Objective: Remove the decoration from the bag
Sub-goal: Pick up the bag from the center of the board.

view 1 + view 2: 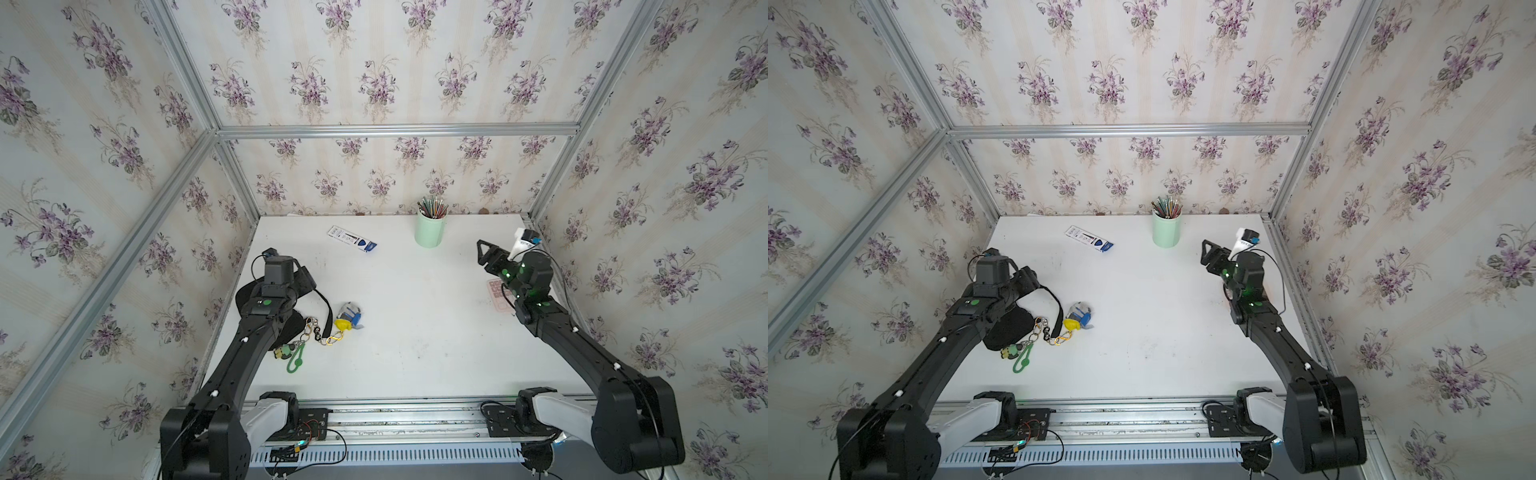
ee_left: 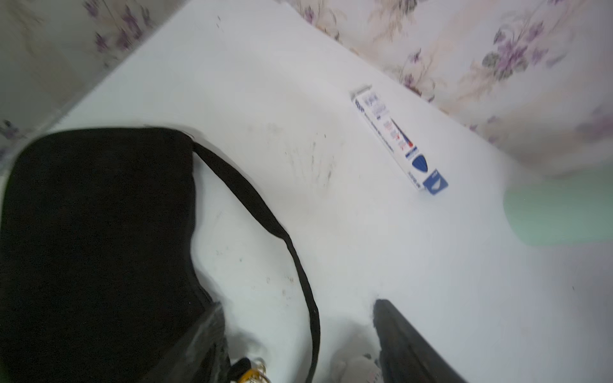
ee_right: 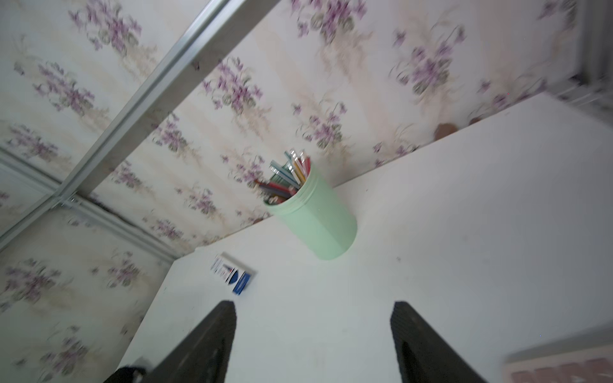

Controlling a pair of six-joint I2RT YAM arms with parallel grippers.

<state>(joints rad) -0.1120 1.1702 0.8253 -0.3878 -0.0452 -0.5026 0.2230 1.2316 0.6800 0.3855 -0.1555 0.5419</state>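
Observation:
The black bag (image 1: 297,327) lies at the table's left edge, largely under my left arm; the left wrist view shows its body (image 2: 99,232) and thin strap (image 2: 265,215). The decoration (image 1: 296,358), with a green looped strap, a small green-yellow figure, metal rings and a gold clip, lies at the bag's near side and is linked to the strap's end. My left gripper (image 1: 306,279) hovers over the bag's far end, open, with the strap lying on the table below its jaws (image 2: 298,318). My right gripper (image 1: 484,253) is raised at the far right, open and empty (image 3: 313,318).
A yellow-grey-blue charm (image 1: 350,316) lies just right of the strap's end. A blue-and-white box (image 1: 352,239) and a green cup of pencils (image 1: 430,229) stand near the back wall. A pink calculator (image 1: 496,291) lies under my right arm.

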